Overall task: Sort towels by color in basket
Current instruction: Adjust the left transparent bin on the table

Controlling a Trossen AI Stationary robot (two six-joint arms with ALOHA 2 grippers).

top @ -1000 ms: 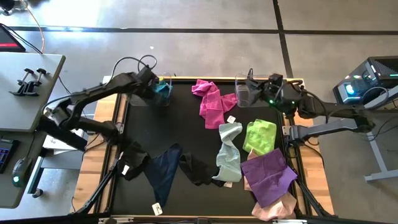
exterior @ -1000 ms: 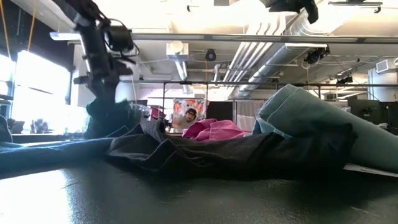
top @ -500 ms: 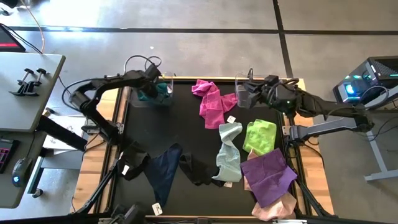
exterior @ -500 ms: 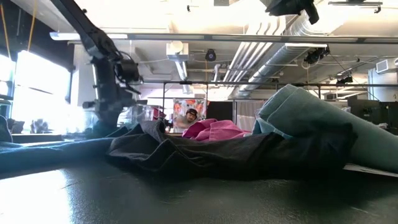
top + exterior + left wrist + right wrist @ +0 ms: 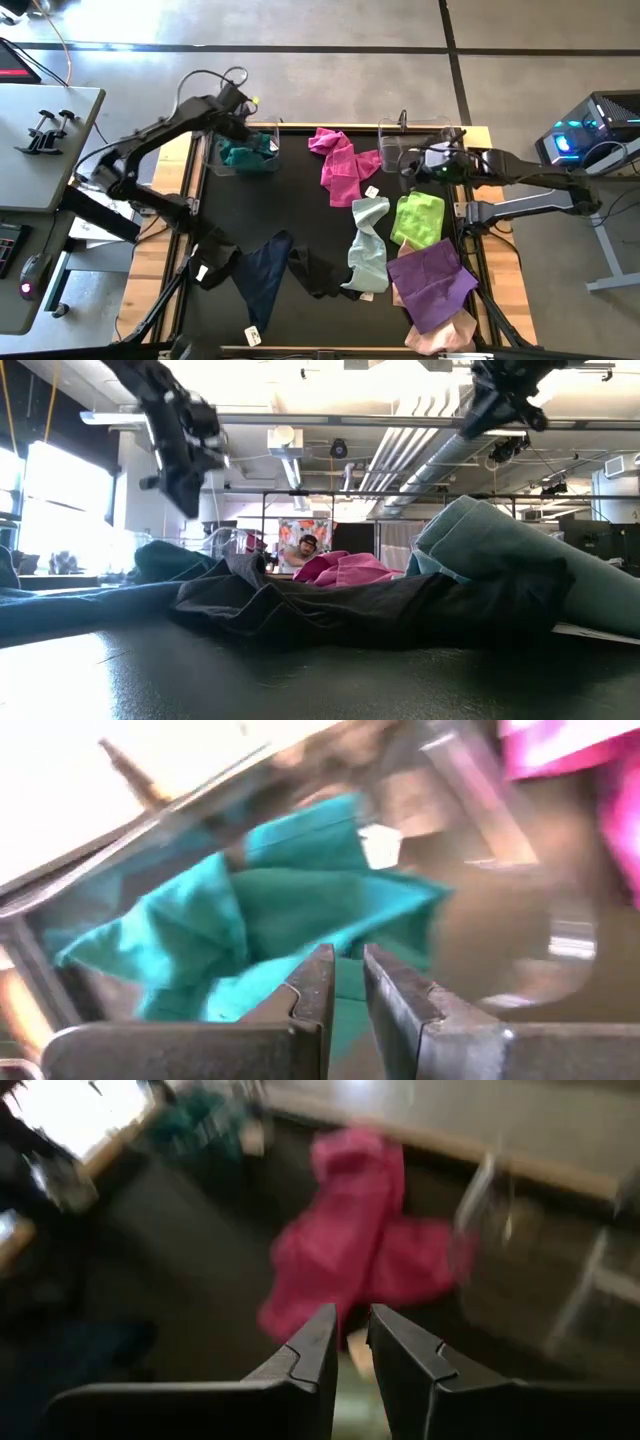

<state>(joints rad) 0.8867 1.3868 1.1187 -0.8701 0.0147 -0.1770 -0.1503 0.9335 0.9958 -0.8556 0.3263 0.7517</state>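
Left gripper, fingers nearly closed and empty, hangs just above the crumpled teal cloth towel lying in the clear plastic basket, apparently deposited there. Right gripper, likewise nearly closed, faces the magenta towel.

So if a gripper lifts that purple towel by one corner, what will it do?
Probably droop and hang: the purple towel lies rumpled with soft folds, so it looks floppy and light. It overlaps the pale pink towel beneath it, so lifting might drag that one a little.
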